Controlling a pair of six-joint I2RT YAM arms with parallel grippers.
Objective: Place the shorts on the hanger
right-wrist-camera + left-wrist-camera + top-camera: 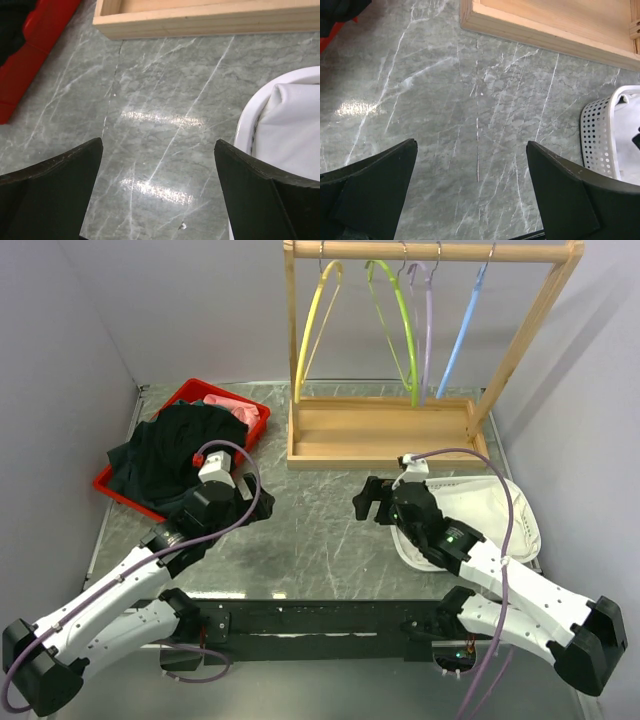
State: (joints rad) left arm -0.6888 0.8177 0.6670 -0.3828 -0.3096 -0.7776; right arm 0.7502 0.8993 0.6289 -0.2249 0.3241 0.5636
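Grey marbled tabletop [310,540] fills my view, with plain pale walls around it. I take my bearings from the wooden rack [380,458] at the far side.

The light-blue hanger [462,335] hangs from the rack's top rail, furthest right. To its left are a lilac hanger [428,330], a green hanger [400,320] and a yellow hanger [312,330]. Hung that way, its lower end is free and within the arms' reach.

The shorts [175,455] lie left of the rack, a limp black heap spilling over the rim of a red tray [195,390]. A pink cloth [235,408] sits at the tray's rack-side end. I cannot tell where the waistband is in the folds.

My left gripper [472,150] hovers over bare marble in front of the rack's left corner, just beside the heap. Its jaws are spread wide and nothing is between them. My right gripper [159,145] sits in front of the rack's right half, also wide apart and empty. A white basket [500,510] is close on its outer side.

I judge the task barely begun, with both arms posed ready. The left arm is the natural one to pinch the fabric, being nearest. Soft cloth may bunch or drag the pink piece along.
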